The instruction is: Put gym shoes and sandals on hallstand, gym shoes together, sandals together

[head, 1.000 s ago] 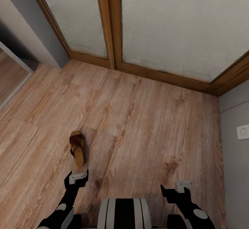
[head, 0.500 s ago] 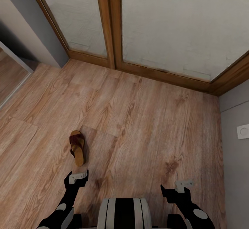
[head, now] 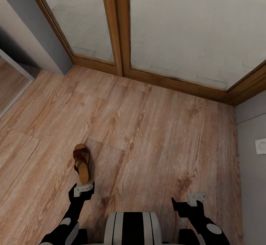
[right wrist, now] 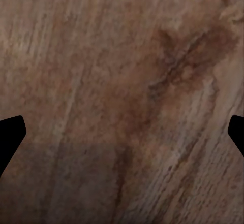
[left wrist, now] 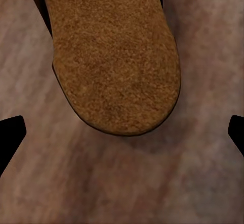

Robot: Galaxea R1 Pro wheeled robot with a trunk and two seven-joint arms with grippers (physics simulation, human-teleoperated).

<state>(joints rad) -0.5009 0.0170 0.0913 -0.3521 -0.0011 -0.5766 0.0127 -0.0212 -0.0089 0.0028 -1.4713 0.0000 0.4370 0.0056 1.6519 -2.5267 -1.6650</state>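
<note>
The view had crept forward, bringing the sandal [head: 82, 163] on the corridor floor [head: 155, 141] nearer the left gripper [head: 83, 188]. That gripper hung spread wide above the sandal's heel, touching nothing; the right gripper [head: 196, 197] was likewise wide apart and empty.

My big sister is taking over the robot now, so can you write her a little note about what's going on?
Left gripper: open, empty, just short of the heel of one sandal.
Right gripper: open, empty, over bare corridor floor.
That sandal lies flat on the floor near the glass doors.
Done: nothing picked up in these views.
Left: grab this sandal, find the other sandal, both gym shoes and the rack, and pair them up there.
</note>
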